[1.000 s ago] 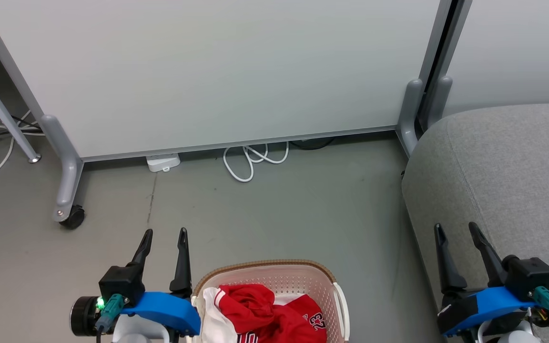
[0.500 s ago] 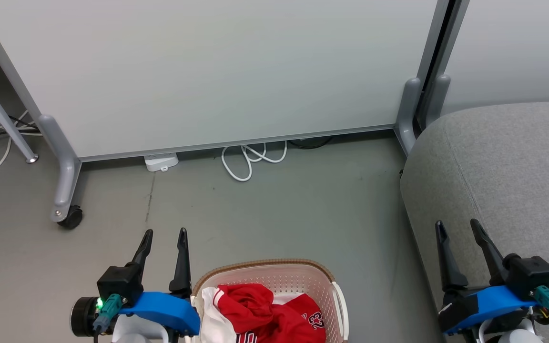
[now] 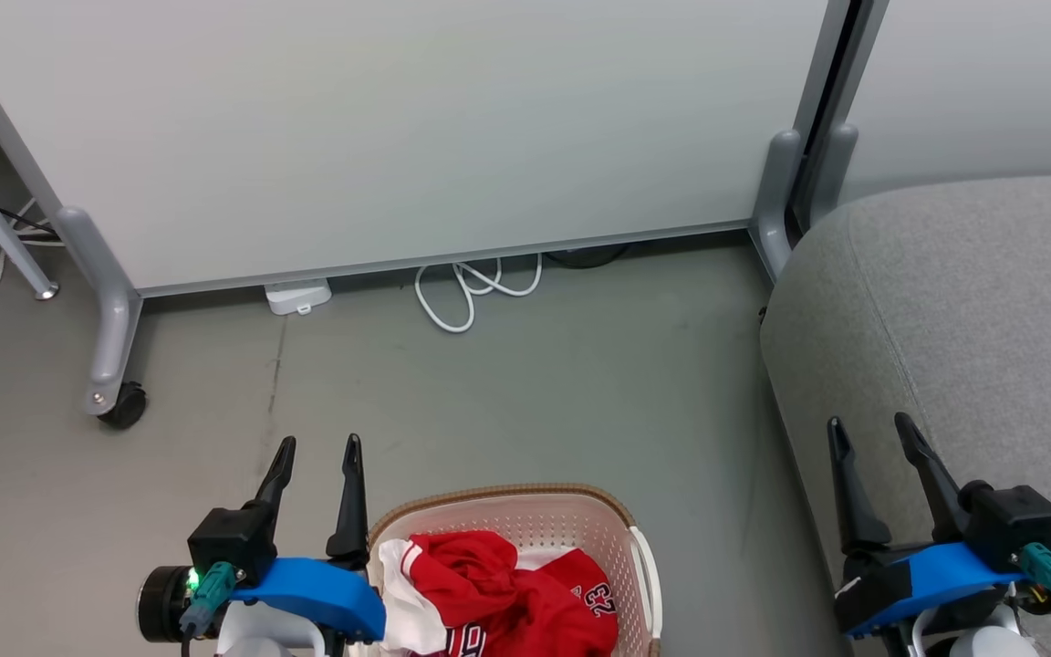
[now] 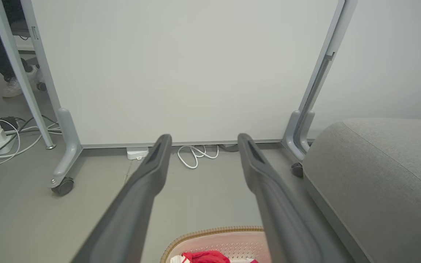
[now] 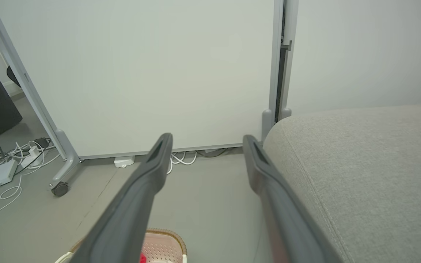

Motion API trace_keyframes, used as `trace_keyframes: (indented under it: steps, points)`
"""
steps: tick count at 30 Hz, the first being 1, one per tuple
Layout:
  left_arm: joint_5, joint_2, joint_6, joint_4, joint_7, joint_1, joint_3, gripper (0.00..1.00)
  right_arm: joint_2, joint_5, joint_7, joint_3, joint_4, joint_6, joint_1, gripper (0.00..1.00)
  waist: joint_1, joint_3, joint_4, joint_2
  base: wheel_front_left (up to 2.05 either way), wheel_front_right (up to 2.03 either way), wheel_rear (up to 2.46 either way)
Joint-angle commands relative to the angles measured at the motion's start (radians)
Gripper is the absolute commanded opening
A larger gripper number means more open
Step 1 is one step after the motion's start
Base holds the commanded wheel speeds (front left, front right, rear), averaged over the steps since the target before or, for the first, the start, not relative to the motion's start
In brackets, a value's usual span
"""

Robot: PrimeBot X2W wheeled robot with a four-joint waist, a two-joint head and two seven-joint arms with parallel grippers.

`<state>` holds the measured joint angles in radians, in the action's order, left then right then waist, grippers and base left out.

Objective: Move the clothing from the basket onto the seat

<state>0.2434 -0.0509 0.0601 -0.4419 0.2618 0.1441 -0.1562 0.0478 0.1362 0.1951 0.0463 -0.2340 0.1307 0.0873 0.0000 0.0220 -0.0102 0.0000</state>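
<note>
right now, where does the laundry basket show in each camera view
Head view: basket at the bottom centre, just right of the left gripper, clothing inside.
Left wrist view: bottom edge, between the left gripper's fingers.
Right wrist view: bottom edge, left of centre, partly hidden by the right gripper.
Shared landmark: looped white cable on the floor under the panel.

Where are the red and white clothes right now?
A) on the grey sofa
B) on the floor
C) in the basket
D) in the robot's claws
C: the clothing lies heaped inside the basket, and the left gripper and right gripper stand open, holding nothing.
</note>
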Motion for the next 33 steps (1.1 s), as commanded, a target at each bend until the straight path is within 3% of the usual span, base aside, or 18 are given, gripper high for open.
trace_keyframes:
  steps: [1, 14, 27, 33]
  points:
    - [-0.007, 0.001, -0.005, -0.003, 0.005, 0.012, 0.002, 1.00, 0.004, 0.004, 0.001, -0.007, 0.006, 0.000, 0.011, 1.00, 0.0000, 0.016, -0.012, 0.0000, 0.00, 0.00, 0.00]
    - [-0.068, -0.072, 0.025, -0.179, -0.004, 0.172, -0.030, 1.00, 0.004, 0.020, 0.013, -0.078, 0.076, 0.000, 0.121, 1.00, 0.0000, 0.283, -0.144, 0.0000, 0.00, 0.00, 0.00]
    - [-0.124, -0.157, 0.070, -0.419, -0.062, 0.349, -0.204, 1.00, 0.003, 0.065, 0.047, -0.153, 0.093, 0.000, 0.226, 1.00, 0.0000, 0.507, -0.271, 0.0000, 0.00, 0.00, 0.00]
    - [-0.080, -0.206, 0.070, -0.509, -0.070, 0.417, -0.359, 1.00, 0.003, 0.077, 0.058, -0.173, 0.097, 0.000, 0.264, 1.00, 0.0000, 0.590, -0.305, 0.0000, 0.00, 0.00, 0.00]
